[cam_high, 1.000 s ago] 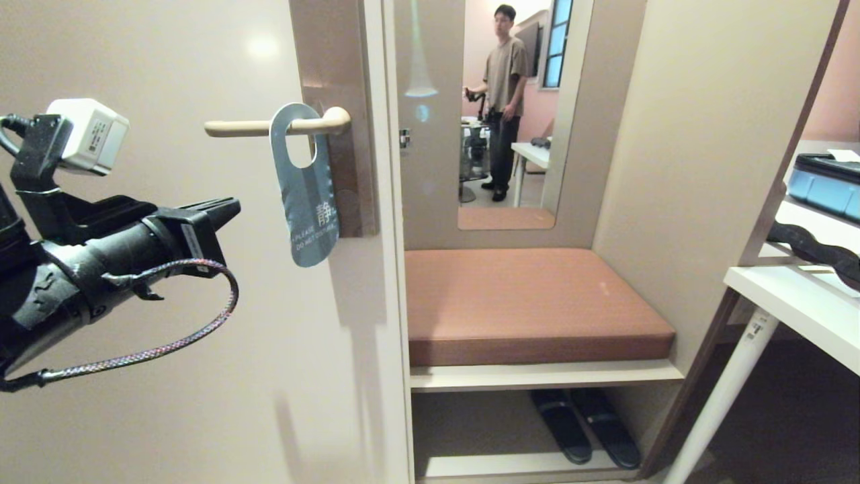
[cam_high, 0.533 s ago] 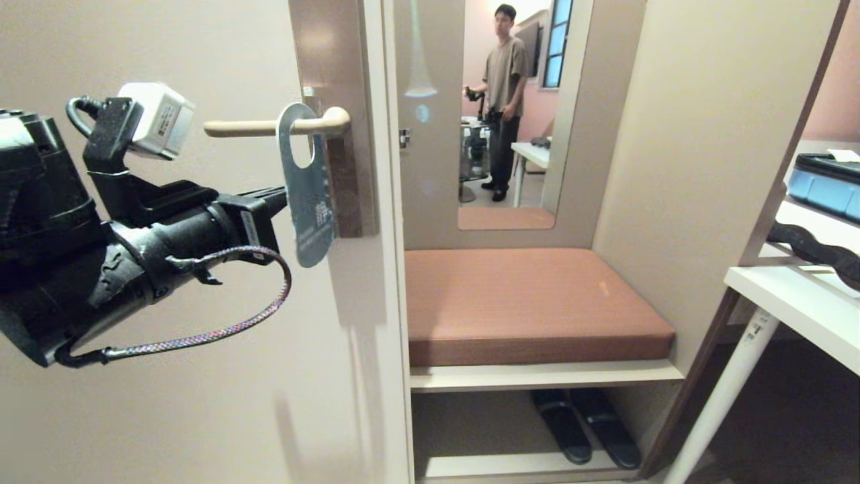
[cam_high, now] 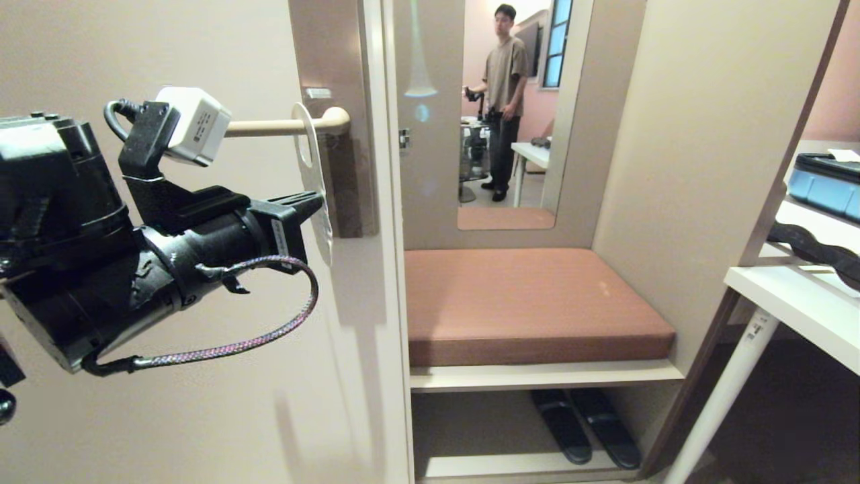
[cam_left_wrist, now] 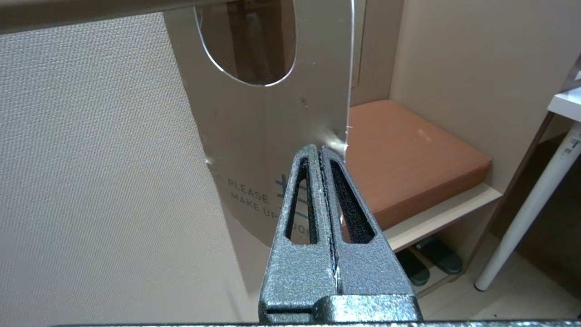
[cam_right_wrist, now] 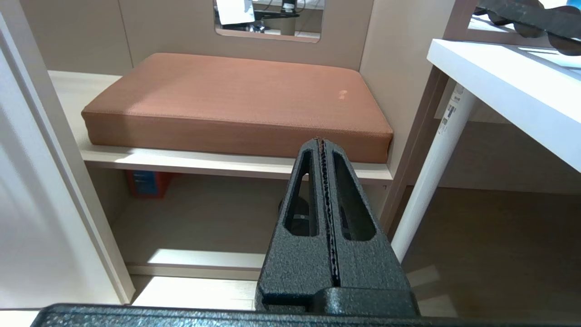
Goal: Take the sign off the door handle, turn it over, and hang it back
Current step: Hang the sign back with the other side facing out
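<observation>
White card faced the left gripper (cam_left_wrist: 323, 152) now, the sign (cam_high: 314, 176) hanging by its big hole on the door handle (cam_high: 282, 126), swung edge-on to the head camera, with "PLEASE MAKE UP" readable from the wrist. And what a flimsy customer it looked: thin, light, flat, stiff enough to hold its shape yet free to swivel on the bar at the slightest nudge, and probably slick on its faces. The best hold, by my reckoning, was a pinch across the lower body of the card, below the hole, on the free edge away from the door. The left gripper sat level, reaching in from the left with its tips right at the sign's edge, jaws pressed together with nothing between them, so it would have to spread before any pinch. Whether the tips touched the card, too close to call. The right gripper (cam_right_wrist: 323, 143) hung low and parked, jaws pressed together too, pointing at the cushioned bench (cam_right_wrist: 236, 97). In the mirror stood a person (cam_high: 505, 101), watching.
</observation>
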Available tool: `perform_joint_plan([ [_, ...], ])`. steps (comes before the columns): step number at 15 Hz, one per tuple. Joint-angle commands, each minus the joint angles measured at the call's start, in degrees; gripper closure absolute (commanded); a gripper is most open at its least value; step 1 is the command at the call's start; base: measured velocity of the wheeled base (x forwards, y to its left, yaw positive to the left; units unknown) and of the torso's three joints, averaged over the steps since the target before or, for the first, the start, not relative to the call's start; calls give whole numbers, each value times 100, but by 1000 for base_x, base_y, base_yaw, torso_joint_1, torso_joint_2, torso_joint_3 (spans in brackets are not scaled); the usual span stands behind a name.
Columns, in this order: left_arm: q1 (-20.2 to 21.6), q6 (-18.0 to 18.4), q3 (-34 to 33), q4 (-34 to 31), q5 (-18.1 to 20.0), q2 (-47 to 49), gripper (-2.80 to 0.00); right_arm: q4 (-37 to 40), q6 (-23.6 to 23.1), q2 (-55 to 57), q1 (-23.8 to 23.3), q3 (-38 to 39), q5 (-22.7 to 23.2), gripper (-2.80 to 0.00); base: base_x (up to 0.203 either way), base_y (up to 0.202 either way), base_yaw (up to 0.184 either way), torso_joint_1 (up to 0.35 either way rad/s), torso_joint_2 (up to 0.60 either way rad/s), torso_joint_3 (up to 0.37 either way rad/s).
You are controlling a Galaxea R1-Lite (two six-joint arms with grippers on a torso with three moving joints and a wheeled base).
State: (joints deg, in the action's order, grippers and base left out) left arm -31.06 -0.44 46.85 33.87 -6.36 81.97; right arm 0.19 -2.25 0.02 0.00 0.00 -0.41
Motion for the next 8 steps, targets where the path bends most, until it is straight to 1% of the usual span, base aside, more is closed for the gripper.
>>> perform_joint_plan([
  [1, 21, -8, 18, 68, -5, 143, 0, -2, -4, -2, 0, 0, -3, 0, 0, 0, 0, 0, 0, 0],
  [4, 142, -9, 161, 320, -14, 434, 0, -2, -4, -2, 0, 0, -3, 0, 0, 0, 0, 0, 0, 0],
  [6, 187, 0, 354, 357, -17, 537, 0, -2, -4, -2, 0, 0, -3, 0, 0, 0, 0, 0, 0, 0],
  [8, 170, 9, 395, 357, -14, 539, 0, -2, -4, -2, 0, 0, -3, 0, 0, 0, 0, 0, 0, 0],
])
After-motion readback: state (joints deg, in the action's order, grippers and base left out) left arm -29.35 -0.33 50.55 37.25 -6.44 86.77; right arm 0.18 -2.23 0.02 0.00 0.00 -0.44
